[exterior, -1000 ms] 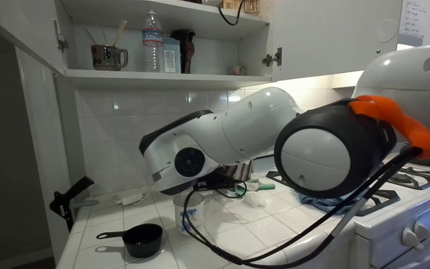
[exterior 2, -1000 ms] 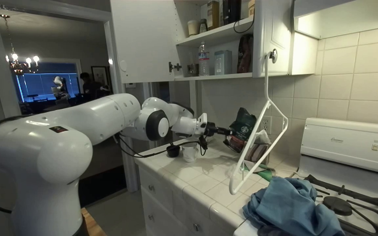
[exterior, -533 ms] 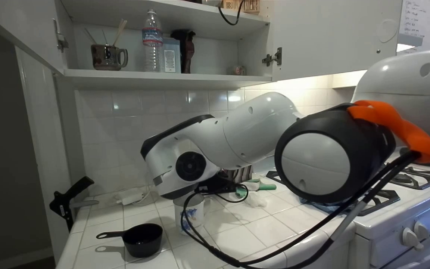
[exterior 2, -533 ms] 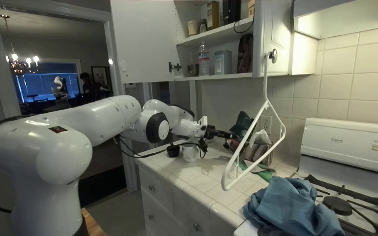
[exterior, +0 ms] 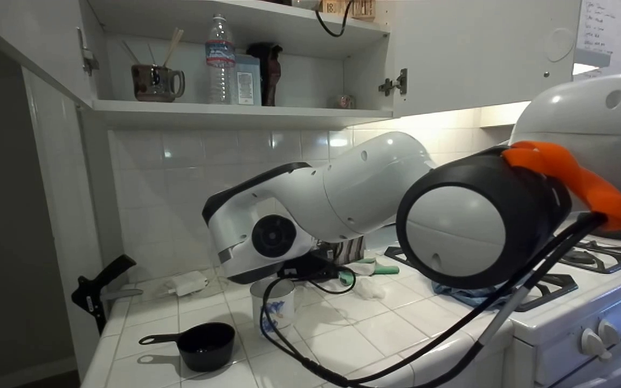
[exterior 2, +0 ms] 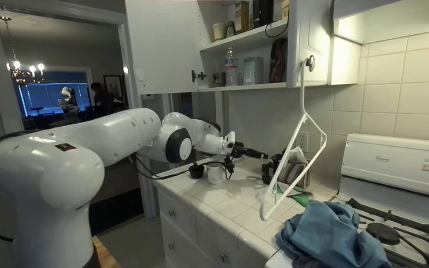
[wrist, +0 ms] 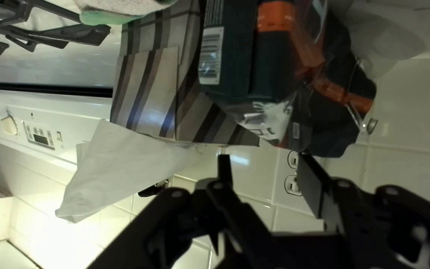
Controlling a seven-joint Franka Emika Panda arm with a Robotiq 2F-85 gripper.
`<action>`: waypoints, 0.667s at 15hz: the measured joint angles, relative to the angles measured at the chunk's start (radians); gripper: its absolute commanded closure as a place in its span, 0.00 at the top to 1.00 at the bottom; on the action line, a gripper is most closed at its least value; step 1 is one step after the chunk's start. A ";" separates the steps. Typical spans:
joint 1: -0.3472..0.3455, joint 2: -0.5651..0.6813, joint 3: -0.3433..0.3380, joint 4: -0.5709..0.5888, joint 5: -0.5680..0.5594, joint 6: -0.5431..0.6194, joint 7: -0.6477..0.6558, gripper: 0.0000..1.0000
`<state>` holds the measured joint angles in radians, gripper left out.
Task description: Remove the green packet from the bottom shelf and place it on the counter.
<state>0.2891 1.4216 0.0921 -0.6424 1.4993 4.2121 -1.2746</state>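
Observation:
The green packet [wrist: 237, 56] shows in the wrist view, dark green with orange bands and a barcode label, just beyond my fingertips. In an exterior view it is a dark shape [exterior 2: 268, 173] lying low on the tiled counter [exterior 2: 229, 204], against the striped box and partly behind the hanger. My gripper [wrist: 263, 160] is open, with nothing between its fingers. In an exterior view the gripper [exterior 2: 266, 155] is just above and beside the packet. Whether a fingertip touches it is unclear. The bottom shelf [exterior: 246, 111] is above, in both exterior views.
A striped tissue box [wrist: 151, 93] stands beside the packet. A white hanger [exterior 2: 296, 137] hangs before it. A white mug [exterior: 275, 307] and a black pan [exterior: 206, 345] stand on the counter. A green-and-white cloth [exterior 2: 298, 195] and a blue cloth [exterior 2: 330, 234] lie nearer the stove.
The packet stood upright at my fingertips, was lowered with the arm, and now lies lower, tipped against the box and out of the grip. The hanger swings slightly.

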 measured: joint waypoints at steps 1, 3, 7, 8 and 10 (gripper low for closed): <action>0.003 0.000 0.005 0.004 0.000 -0.001 0.000 0.89; 0.011 -0.004 0.013 0.013 0.000 -0.002 0.000 0.99; 0.041 -0.034 0.048 0.017 -0.013 -0.009 0.000 1.00; 0.043 -0.045 0.072 0.016 -0.025 -0.006 -0.001 1.00; 0.041 -0.070 0.101 0.016 -0.032 0.002 -0.004 1.00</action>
<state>0.3305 1.3515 0.1933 -0.6264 1.4672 4.2141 -1.2782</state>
